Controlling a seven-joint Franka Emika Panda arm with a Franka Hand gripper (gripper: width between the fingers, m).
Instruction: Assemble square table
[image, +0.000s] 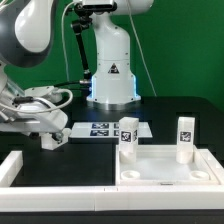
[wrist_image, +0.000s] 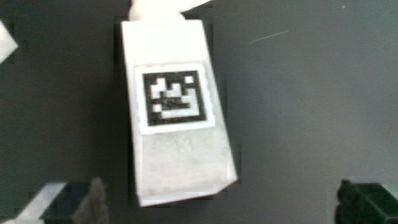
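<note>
A low white rail (image: 95, 200) runs along the near edge of the black surface (image: 195, 108). It is smooth, hard plastic. Its ends are cut off by the picture. A side rail (image: 10, 168) sits at the exterior view's left, and only part of it shows.

Just behind the near rail lies the table top (image: 165, 174). It is a big white square, hollow side up, with a raised rim all around. Its right corner shows within the picture. One leg (image: 128, 133) and a second leg (image: 185, 135) stand upright at its two far corners. Each is a small white block with a black-and-white tag. I cannot tell how deep they sit in the corners.

Farther back, at the exterior view's left, the end effector (image: 50, 138) hangs low over the surface. In the wrist view a loose leg (wrist_image: 178, 110) lies flat on the dull black surface, right under it. This leg is long and white, with a square tag on top and a thinner tip at one end. The end effector (wrist_image: 217, 202) is wide open and holds nothing. Its dark fingers (wrist_image: 68, 203) sit on each side of the leg with room to spare.

The marker board (image: 100, 130) lies flat just behind the first leg. Farthest back stands the shiny white robot base (image: 112, 60).
</note>
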